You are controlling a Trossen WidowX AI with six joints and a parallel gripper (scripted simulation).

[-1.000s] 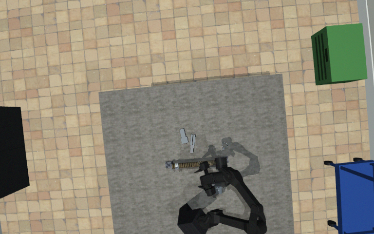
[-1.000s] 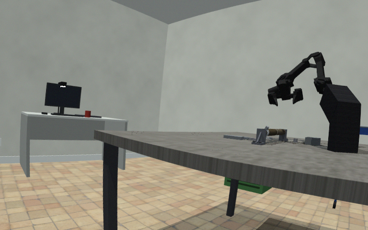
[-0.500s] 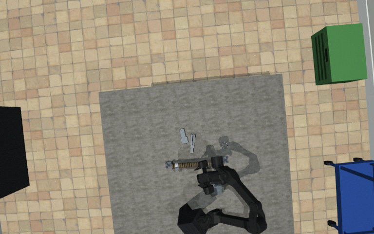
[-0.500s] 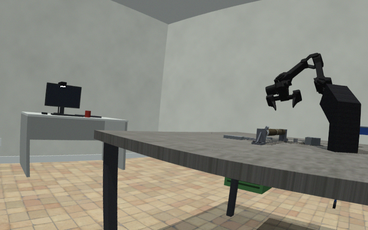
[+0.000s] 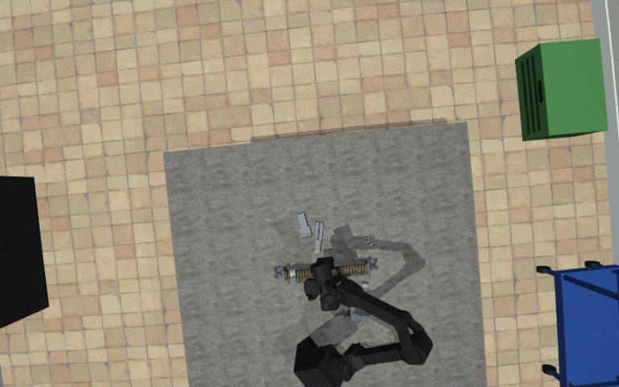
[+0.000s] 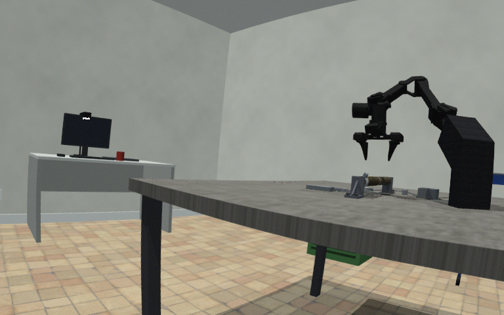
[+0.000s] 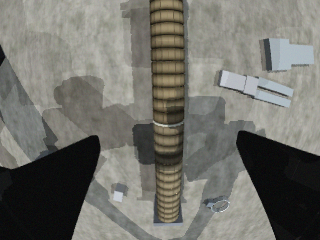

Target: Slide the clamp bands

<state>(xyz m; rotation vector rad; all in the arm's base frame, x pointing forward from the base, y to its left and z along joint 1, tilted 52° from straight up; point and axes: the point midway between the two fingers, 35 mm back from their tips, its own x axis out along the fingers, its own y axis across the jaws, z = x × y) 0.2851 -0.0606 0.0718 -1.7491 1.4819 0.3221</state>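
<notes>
Exterior order. 1 grey bench (image 5: 218, 205) (image 6: 230, 200) (image 7: 225, 25), 3 dark legs visible. On it: 1 ribbed tan hose (image 5: 355, 269) (image 6: 378, 180) (image 7: 167, 82), ends at 2 grey brackets (image 5: 279, 272) (image 6: 357, 186) (image 7: 168, 223). Steel clamp band (image 5: 292, 273) (image 6: 365, 180) by the nearer bracket; 1 or 2 there, can't tell. 1 thin pale ring line (image 7: 168, 124) around the hose further along; can't tell if it's a band. Mender hidden, so its ends can't be placed.

Loose pieces: 1 flat stepped block (image 5: 304, 226) (image 6: 319, 188) (image 7: 280, 54), 1 two-pronged piece (image 5: 318, 236) (image 7: 255, 87) beside it, 1 loose ring clamp (image 5: 371, 235) (image 7: 217, 210), 1 tiny block (image 5: 365, 285) (image 6: 404, 191) (image 7: 118, 195), 1 grey box (image 5: 359, 314) (image 6: 428, 193).

1 black arm (image 5: 374, 305) (image 6: 398, 92), 1 pair of jaws: wide apart, nothing held, above the hose, not touching. 2 fingers (image 6: 364, 150), pointing down.

Beyond the bench: 1 green cabinet (image 5: 575, 86) (image 6: 334, 254), 1 desk (image 6: 88, 174) with 1 monitor (image 6: 86, 130) and 1 red mug (image 6: 119, 155).
</notes>
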